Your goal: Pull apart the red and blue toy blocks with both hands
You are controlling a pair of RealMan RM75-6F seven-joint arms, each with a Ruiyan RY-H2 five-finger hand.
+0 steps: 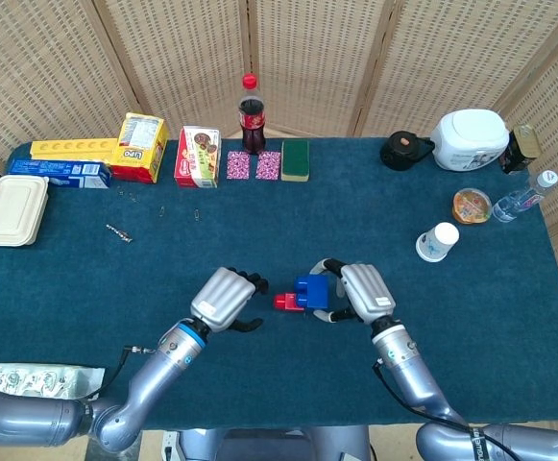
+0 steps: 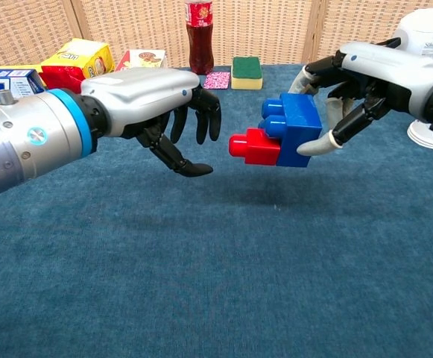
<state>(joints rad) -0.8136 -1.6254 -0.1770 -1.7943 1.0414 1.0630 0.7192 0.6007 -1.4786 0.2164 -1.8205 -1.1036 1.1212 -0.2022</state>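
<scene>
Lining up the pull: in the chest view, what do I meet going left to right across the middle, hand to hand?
Left hand, open, fingers short of the blocks → red block → blue block, joined to the red one → right hand, gripping the blue block.
</scene>
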